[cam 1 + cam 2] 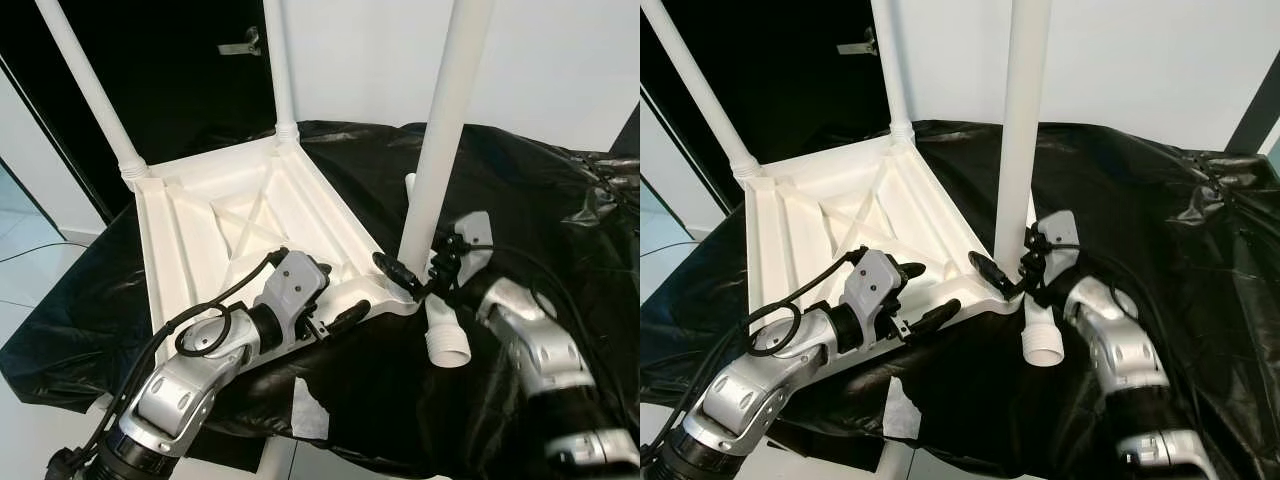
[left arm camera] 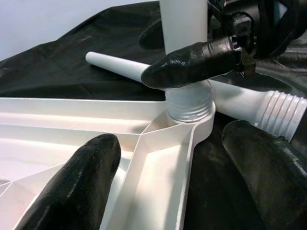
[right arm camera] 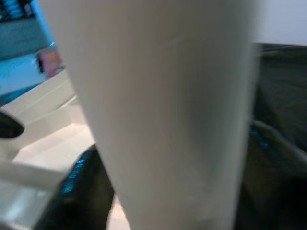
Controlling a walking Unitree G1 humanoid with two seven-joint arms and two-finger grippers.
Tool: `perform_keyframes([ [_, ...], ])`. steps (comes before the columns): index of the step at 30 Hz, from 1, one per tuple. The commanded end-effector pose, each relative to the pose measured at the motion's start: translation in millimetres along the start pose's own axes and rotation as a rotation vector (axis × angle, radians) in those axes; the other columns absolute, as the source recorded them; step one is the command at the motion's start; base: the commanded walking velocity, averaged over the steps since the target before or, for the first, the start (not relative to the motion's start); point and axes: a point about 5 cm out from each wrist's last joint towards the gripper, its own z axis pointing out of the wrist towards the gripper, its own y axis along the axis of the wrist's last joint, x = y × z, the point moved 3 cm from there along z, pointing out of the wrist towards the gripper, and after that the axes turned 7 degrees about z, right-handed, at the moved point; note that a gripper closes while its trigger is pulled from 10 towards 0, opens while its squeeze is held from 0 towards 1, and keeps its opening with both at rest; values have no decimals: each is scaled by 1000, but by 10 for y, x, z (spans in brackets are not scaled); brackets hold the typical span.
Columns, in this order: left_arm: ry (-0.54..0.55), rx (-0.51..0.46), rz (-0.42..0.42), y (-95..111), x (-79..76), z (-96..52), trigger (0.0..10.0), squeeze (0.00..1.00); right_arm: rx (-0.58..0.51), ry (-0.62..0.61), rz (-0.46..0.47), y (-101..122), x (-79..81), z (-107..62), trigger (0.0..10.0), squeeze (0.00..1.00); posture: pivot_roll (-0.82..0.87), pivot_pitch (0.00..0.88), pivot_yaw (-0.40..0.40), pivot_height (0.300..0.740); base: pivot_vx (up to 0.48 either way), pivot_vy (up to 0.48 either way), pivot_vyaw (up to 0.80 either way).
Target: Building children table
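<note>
**Children's table, upside down, third leg going in**

Children's table top (image 1: 230,225) lies inverted on the bench (image 1: 520,200), which is draped in black plastic sheeting (image 1: 350,170). Two white legs already stand up from the far corners, and a third leg (image 1: 440,140) stands upright in the near corner socket (image 2: 192,112).

The left tool (image 1: 335,300) straddles the near rim of the top with its fingers apart — one finger (image 2: 76,187) over the ribbed underside, the other outside the edge. The right tool (image 1: 415,280) is open around the third leg just above the socket.

All of it looks like moulded hollow plastic: light, stiff, and rather slick. I'd judge the top would skate on that glossy sheeting if the leg were twisted hard, so bracing the rim close to the socket makes sense. The leg is best held low, near its threaded collar; gripped high, it would lever about.

A fourth leg (image 1: 440,330) lies loose on the sheeting just beside the corner, its ribbed open end toward the robot.

The head views give the whole layout — three legs up, one down. The left wrist view alone shows the thread (image 2: 189,103) still partly exposed above the socket, so the leg seems not fully seated. The right wrist view is blurred white leg (image 3: 158,110), very close.
</note>
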Motion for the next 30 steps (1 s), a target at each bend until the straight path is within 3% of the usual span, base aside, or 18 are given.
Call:
perform_keyframes([
  [1,-53,6,14,-8,-14,-10,10000,0,20,32,0,-53,23,10,0,0,10,0,33,740,0,0,0],
  [9,-45,6,14,-6,-11,-11,10000,0,63,87,-1,-108,-18,-41,0,0,9,0,27,740,0,0,0],
  [17,-43,3,12,1,-16,5,10000,0,66,59,25,-128,-82,-73,0,0,9,0,24,740,0,0,0],
  [18,-42,3,12,0,-14,5,10000,0,52,27,33,-113,-88,-60,10000,0,12,0,20,740,0,0,0],
  [20,-42,3,12,0,-14,5,10000,0,52,27,33,-113,-88,-60,10000,0,12,0,20,740,0,0,0],
  [22,-40,4,10,-1,-17,2,10000,0,35,-99,37,-115,-69,-11,10000,0,8,0,24,740,0,0,0],
  [24,-40,4,10,-1,-17,2,10000,0,35,-99,37,-115,-69,-11,10000,0,8,0,24,740,0,0,0],
  [25,-40,4,9,-1,-18,3,10000,0,32,-179,37,-131,-37,7,10000,0,6,0,25,740,0,0,0],
  [26,-40,4,9,-1,-18,3,10000,0,32,-179,37,-131,-37,7,10000,0,6,0,25,740,0,0,0],
  [28,-42,3,10,4,-9,7,10000,0,18,-342,40,-149,25,28,10000,0,3,0,32,740,0,0,0],
  [30,-43,2,11,6,-4,7,10000,0,11,-382,37,-147,45,33,10000,0,3,0,32,740,0,0,0],
])
